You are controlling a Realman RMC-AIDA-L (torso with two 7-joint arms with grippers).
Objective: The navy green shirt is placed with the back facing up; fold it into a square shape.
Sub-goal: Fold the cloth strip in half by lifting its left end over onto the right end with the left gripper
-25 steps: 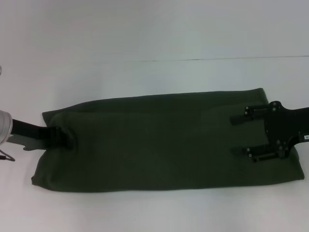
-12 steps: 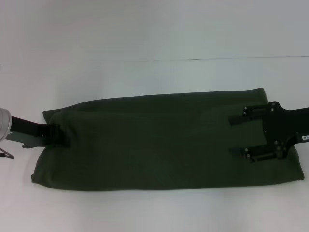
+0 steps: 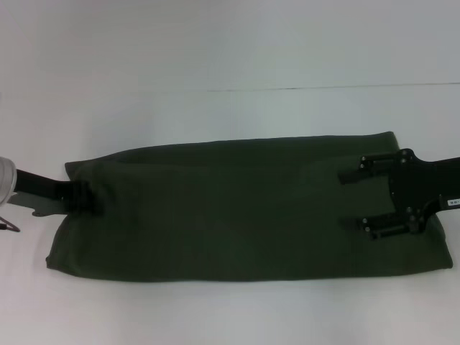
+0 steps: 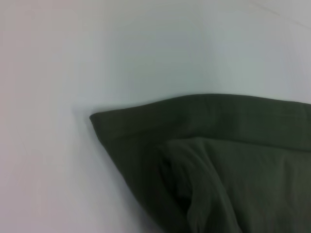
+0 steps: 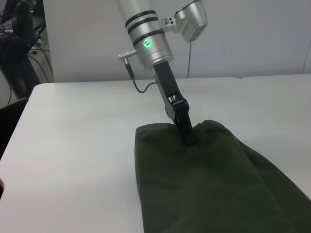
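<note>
The navy green shirt [image 3: 230, 208] lies folded into a long dark olive band across the white table, plain side up. My left gripper [image 3: 85, 199] is at the shirt's left end, its tip sunk into the fabric, which bulges around it in the right wrist view [image 5: 188, 137]. My right gripper [image 3: 352, 203] hovers over the shirt's right end, open wide, its two black fingers [image 3: 353, 177] spread apart with nothing between them. The left wrist view shows only a folded corner of the shirt [image 4: 204, 165].
The white table [image 3: 215, 57] extends around the shirt on all sides. A thin seam line [image 3: 323, 88] runs across its far half. Dark equipment [image 5: 19, 43] stands beyond the table's edge in the right wrist view.
My left gripper has slid leftward toward the shirt's left edge, so less of it shows over the fabric. The right gripper and the shirt's outline have barely moved.
</note>
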